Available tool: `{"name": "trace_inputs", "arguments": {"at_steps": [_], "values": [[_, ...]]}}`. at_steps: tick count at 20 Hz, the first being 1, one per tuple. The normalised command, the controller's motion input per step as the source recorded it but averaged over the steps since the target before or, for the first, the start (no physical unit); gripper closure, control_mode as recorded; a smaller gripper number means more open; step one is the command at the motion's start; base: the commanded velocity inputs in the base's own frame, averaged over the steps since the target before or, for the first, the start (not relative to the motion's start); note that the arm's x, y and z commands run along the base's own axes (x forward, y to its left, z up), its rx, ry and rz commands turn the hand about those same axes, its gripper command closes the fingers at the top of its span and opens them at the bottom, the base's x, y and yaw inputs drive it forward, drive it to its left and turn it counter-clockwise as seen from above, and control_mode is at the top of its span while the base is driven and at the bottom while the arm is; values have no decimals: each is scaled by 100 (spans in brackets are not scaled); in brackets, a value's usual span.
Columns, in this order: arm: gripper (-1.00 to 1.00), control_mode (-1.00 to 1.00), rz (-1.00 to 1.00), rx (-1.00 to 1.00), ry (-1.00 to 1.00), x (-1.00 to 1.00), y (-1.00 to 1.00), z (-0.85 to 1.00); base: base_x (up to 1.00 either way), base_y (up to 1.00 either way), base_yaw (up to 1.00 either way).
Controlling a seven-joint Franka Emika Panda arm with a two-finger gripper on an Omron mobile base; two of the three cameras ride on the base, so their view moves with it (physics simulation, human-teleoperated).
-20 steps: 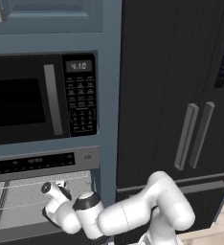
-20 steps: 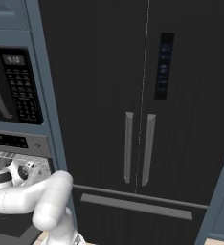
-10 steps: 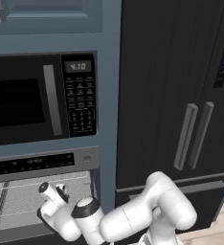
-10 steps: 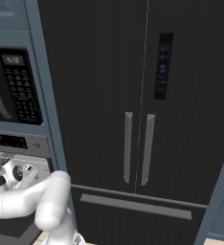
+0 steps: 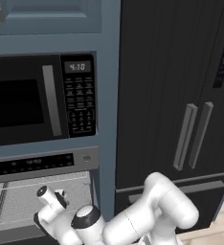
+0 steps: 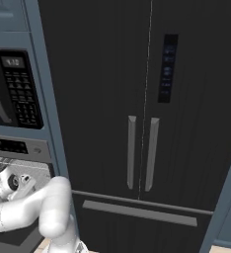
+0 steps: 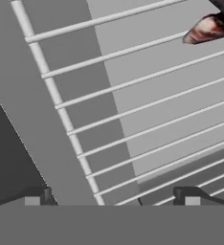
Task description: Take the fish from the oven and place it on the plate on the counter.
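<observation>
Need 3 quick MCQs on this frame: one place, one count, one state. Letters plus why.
1. In the hand view, where does the fish lie?
A. on the wire rack, top right corner
B. between the finger tips
C. on a plate

2. How many upright bar handles on the fridge?
A. one
B. two
C. four

3. How do the jaws of the gripper stand?
A. shut on the fish
B. shut on nothing
C. open

Key:
1 A: the fish rests on the wire rack, far from the finger tips.
2 B: a pair of handles sits side by side at the door seam.
3 C: the finger tips stand wide apart with only rack between them.
</observation>
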Motion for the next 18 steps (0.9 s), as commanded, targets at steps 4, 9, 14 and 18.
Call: {"name": "trace_inputs", "arguments": {"at_steps": [4,9,14,18], "values": [[-100,-100,15,-3,0,-100,43,-100,0,0,0],[-100,-100,31,0,0,-100,50,-92,0,0,0],[-100,-100,34,1,-4,-100,48,0,0,0,0],[-100,-100,27,7,-19,-64,24,100,0,0,0]]}}
